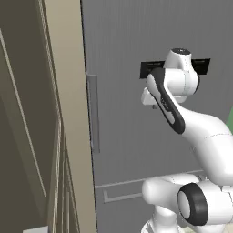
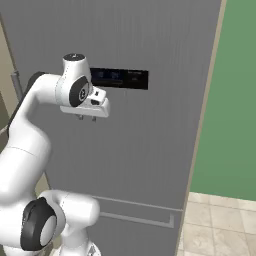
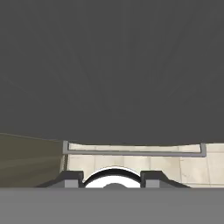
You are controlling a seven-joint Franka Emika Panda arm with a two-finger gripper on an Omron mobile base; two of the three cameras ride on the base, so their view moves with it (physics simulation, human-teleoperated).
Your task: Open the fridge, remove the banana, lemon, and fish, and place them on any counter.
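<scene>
Fridge (image 2: 150, 150) door closed; grey front spans both base views, bar handle (image 1: 93, 113) at its left edge beside the beige cabinet (image 1: 63, 113). Claw (image 2: 87, 118) points down in front of the door, just below the dark display panel (image 2: 120, 79), well right of the handle. Fingers empty and open.

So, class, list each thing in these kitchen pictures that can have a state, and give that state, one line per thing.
fridge: door shut, nothing of the interior visible.
fridge handle: upright at the door's left edge, untouched.
lower drawer: closed.
display panel: dark, with faint readouts.
end effector: pointing down in front of the door, apart from the handle, holding nothing; fingers set apart.
</scene>
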